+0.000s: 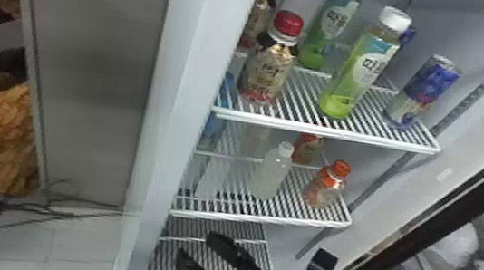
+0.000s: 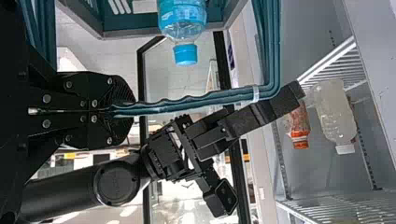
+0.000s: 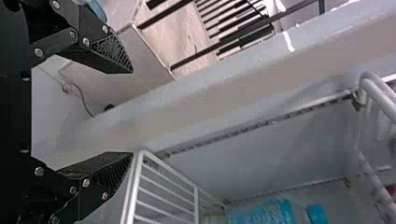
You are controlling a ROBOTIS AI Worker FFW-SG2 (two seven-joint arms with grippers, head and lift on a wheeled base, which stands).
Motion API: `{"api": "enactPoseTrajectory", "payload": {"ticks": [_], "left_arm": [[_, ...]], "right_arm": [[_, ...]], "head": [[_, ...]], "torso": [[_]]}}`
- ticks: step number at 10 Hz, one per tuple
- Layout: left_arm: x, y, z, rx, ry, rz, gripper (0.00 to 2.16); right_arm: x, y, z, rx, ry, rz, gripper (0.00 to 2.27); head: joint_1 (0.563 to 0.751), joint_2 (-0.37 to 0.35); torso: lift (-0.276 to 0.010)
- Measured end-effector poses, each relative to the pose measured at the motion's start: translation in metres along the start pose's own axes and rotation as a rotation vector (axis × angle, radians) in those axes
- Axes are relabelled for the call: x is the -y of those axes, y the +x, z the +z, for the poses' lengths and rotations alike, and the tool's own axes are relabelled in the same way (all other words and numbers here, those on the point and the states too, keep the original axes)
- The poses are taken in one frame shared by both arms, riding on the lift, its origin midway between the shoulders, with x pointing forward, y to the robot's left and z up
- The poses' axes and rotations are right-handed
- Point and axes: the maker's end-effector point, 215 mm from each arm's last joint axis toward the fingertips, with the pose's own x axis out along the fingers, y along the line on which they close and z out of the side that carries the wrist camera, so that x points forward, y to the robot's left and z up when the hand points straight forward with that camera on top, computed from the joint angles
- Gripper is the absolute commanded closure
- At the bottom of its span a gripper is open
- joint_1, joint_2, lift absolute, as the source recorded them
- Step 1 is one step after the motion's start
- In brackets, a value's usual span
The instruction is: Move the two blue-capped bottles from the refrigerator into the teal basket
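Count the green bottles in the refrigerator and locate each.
2. The nearer green bottle stands on the highest shelf in view, between a red-capped bottle and a blue can. The farther green bottle stands behind it, to its left. More may be hidden behind these.

In the head view, soft light fills the refrigerator [image 1: 198, 70], brightens the front edge of its upper shelf [image 1: 328, 132], and leaves a dull, smoky sheen on the steel panel [image 1: 97, 55]. White patches of glare show around the black arm [image 2: 70, 193] in the left wrist view; in the right, a small bright streak [image 3: 288, 42] marks the greyish frame [image 3: 210, 102].
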Motion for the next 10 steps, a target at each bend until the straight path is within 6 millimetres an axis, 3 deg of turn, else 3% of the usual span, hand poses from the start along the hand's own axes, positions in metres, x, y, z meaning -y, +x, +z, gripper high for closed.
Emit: {"api": "enactPoseTrajectory", "payload": {"ticks": [6,10], "left_arm": [[0.000,0.000,0.001,0.000,0.002,0.000,1.16],[0.000,0.000,0.001,0.001,0.002,0.000,1.16]], "right_arm": [[0.045,0.011,0.033,0.082,-0.117,-0.113,0.42],[0.066,0.023,0.050,0.132,-0.163,-0.163,0.26]], "head": [[0.695,-0.350],[0.695,-0.350]], "torso": [[-0.167],[-0.167]]}}
